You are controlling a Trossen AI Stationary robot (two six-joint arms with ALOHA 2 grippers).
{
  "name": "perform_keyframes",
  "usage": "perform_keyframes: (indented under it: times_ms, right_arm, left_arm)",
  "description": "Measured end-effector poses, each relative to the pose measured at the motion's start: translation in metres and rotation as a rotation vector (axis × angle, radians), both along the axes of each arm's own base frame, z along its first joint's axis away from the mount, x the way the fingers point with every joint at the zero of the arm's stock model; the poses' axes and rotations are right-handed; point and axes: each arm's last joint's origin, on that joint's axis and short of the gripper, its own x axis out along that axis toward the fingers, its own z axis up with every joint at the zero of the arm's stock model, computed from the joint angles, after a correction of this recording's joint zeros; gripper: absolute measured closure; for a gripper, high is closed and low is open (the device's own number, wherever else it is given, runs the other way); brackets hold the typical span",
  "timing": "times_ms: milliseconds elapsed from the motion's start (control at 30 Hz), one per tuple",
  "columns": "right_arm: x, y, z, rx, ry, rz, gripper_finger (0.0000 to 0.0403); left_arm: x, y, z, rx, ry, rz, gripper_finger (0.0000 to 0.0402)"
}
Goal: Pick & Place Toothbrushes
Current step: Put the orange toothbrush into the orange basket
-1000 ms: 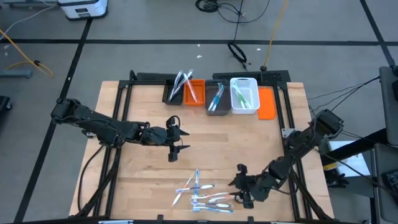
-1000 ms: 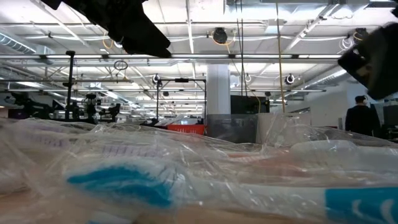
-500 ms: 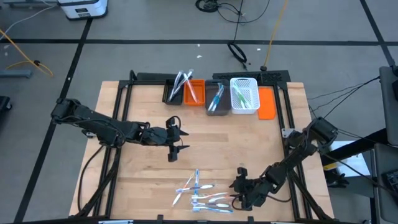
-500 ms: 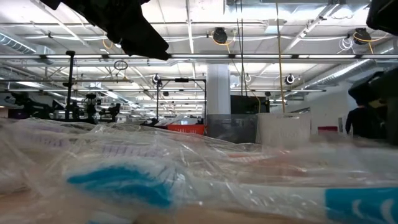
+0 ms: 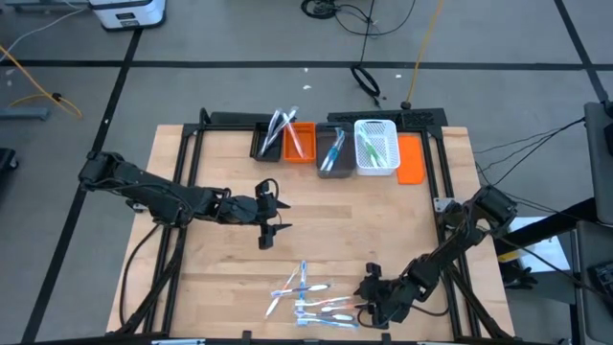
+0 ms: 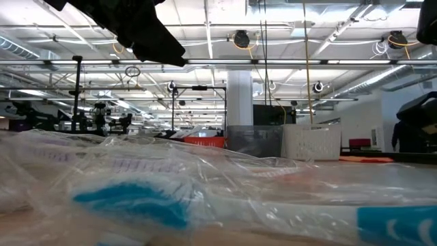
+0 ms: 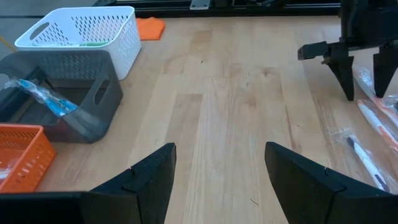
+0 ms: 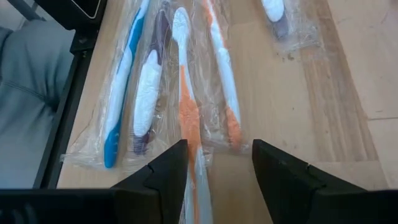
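Several toothbrushes (image 5: 308, 298) in clear wrappers lie flat in a loose pile near the table's near edge; the low view shows one with a blue head (image 6: 130, 201) close up. My right gripper (image 5: 364, 299) is open just right of the pile. In the right wrist view my right gripper (image 8: 217, 180) stands with its fingers either side of the near end of an orange-and-white toothbrush (image 8: 186, 109), without touching it. My left gripper (image 5: 271, 213) hangs open over the bare table middle, and in its own wrist view my left gripper (image 7: 221, 180) has nothing between its fingers.
Along the far edge stand a black bin (image 5: 271, 134), an orange bin (image 5: 299, 141), a grey bin (image 5: 332, 151) and a white basket (image 5: 376, 147), each holding toothbrushes, with an orange piece (image 5: 411, 158) beside them. Bare wood lies between bins and pile.
My right gripper has sunk toward the table and moved a little toward the near edge, closing on the right end of the toothbrush pile. Its fingers have stayed open. The toothbrushes have not moved.
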Motion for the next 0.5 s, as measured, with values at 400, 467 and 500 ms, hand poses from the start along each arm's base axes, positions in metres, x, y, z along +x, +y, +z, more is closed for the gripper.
perform_keyframes:
  times_ms: [400,467,500]
  right_arm:
    - [0.0034,0.0019,-0.0045,-0.03,-0.047,0.02,0.0276]
    - [0.0039,0.0021,-0.0043,-0.03,-0.052,0.025,0.0287]
    - [0.0037,0.002,-0.0046,-0.031,-0.048,0.025,0.0293]
  left_arm:
    - [0.0,0.0,0.0,-0.001,0.0,0.001,0.0156]
    - [0.0,0.0001,0.0,-0.001,0.0,0.001,0.0156]
    - [0.0,0.0001,0.0,-0.001,0.0,0.001,0.0156]
